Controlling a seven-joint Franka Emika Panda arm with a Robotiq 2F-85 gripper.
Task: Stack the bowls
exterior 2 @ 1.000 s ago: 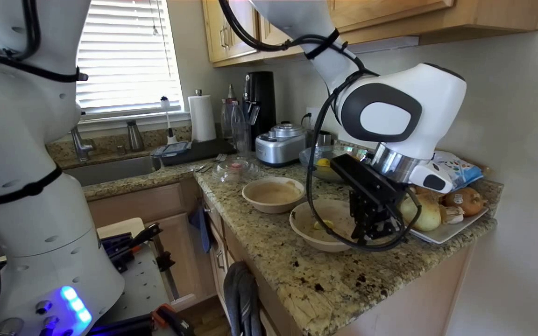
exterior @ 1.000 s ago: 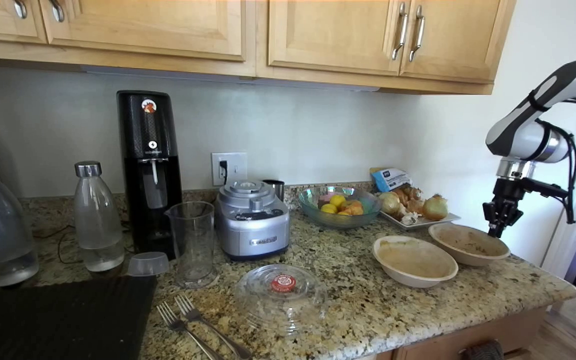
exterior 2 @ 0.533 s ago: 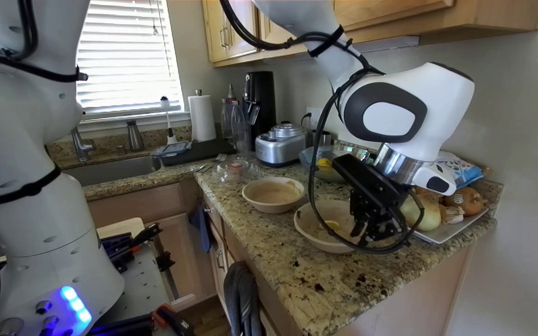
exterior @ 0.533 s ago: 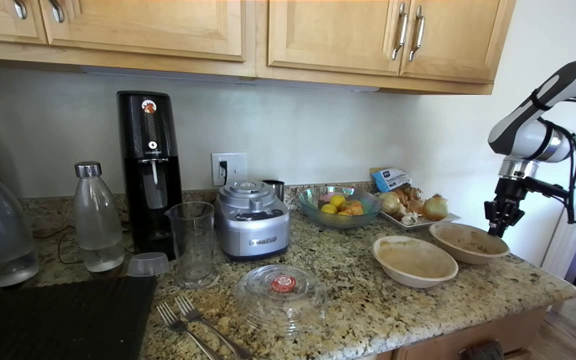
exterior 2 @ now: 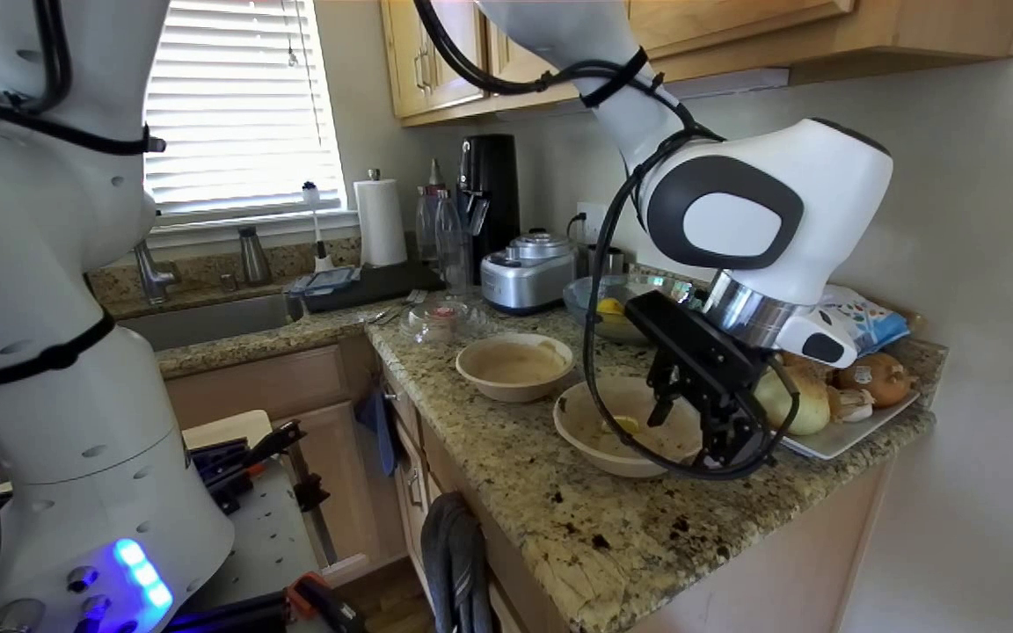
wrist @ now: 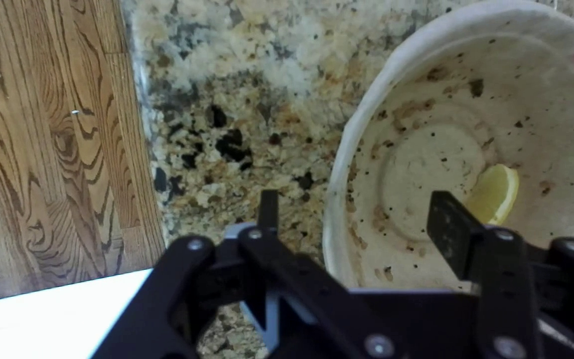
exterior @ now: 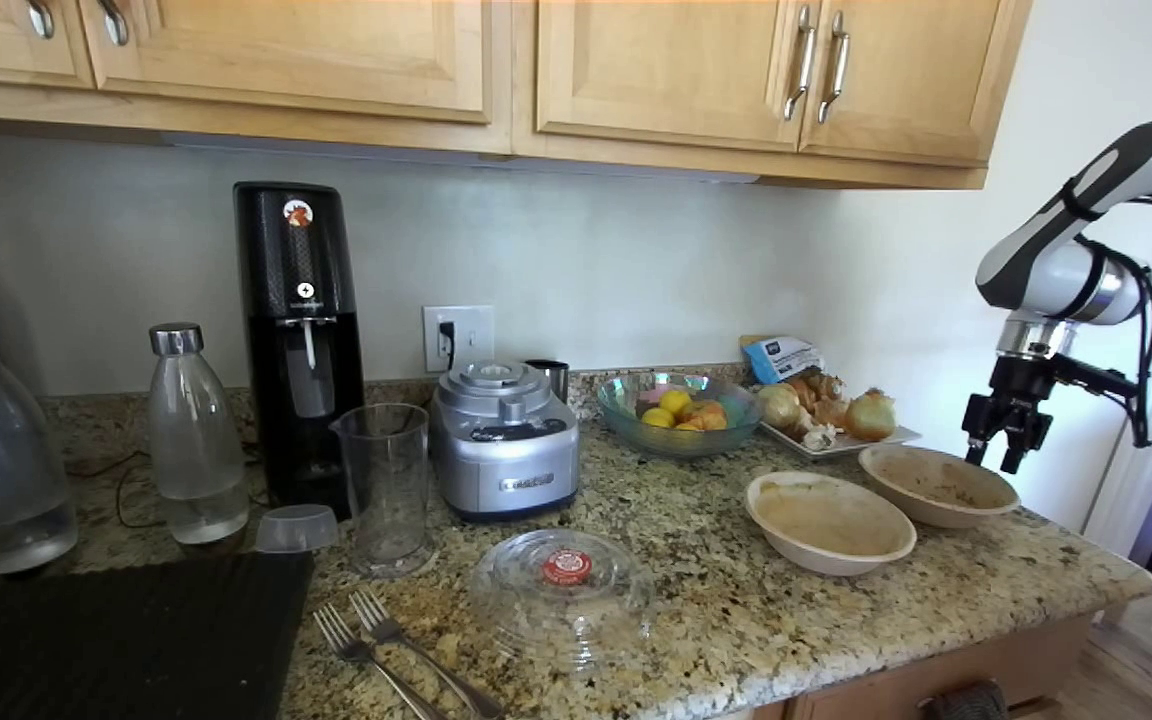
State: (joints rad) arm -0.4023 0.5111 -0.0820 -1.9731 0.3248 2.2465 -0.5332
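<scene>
Two beige bowls rest side by side on the granite counter, apart from any stack. A plain, brown-stained bowl (exterior: pixel 831 520) (exterior 2: pixel 515 365) lies nearer the food processor. Beside it, closer to the counter's end, is a speckled bowl (exterior: pixel 936 490) (exterior 2: pixel 590 444) that holds a lemon wedge (wrist: pixel 496 192). My gripper (exterior: pixel 994 460) (exterior 2: pixel 687 437) hangs over this speckled bowl's side, fingers spread. In the wrist view, the rim of the speckled bowl (wrist: pixel 339 199) passes between the spread fingertips of the gripper (wrist: pixel 354 204), one over the counter and one over the bowl's inside, gripping nothing.
A plate of onions (exterior: pixel 836 440) and a glass fruit bowl (exterior: pixel 681 415) stand along the wall. Towards the sink are a food processor (exterior: pixel 506 440), a clear plastic lid (exterior: pixel 561 600) and forks (exterior: pixel 386 640). The counter edge (wrist: pixel 142 124) drops to a wooden floor.
The gripper's fingers were together at the speckled bowl's rim and have now spread apart. Slightly earlier, the arm and that bowl shifted a little to the right in an exterior view.
</scene>
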